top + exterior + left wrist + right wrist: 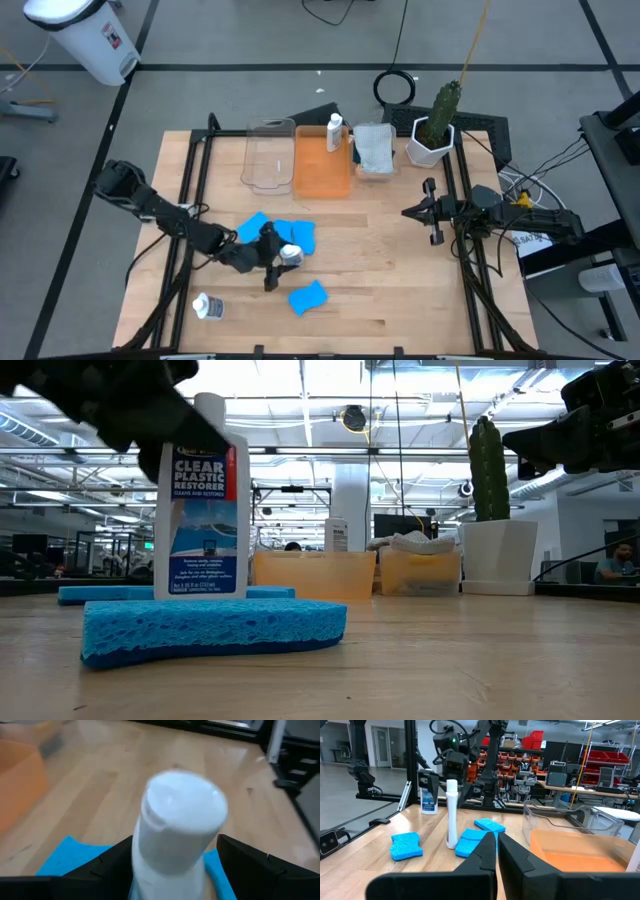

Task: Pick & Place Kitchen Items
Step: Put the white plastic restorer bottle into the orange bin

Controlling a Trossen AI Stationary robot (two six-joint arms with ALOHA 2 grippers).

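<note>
the left gripper point(277, 256) is part open around a white bottle point(290, 255) standing upright among the blue sponges point(294, 236) mid-table, a light, stiff, likely slick thing best held around its body, while the right gripper point(432, 212) waits pressed together.

Overhead looks straight down, low sits level behind a sponge point(213, 630), wrists look forward; all share the upright bottle point(290, 254)

Two matte black jointed arms; the left gripper point(273, 262) has broad, flat black fingers, and the right gripper point(432, 211) slimmer, tapered ones.
</note>
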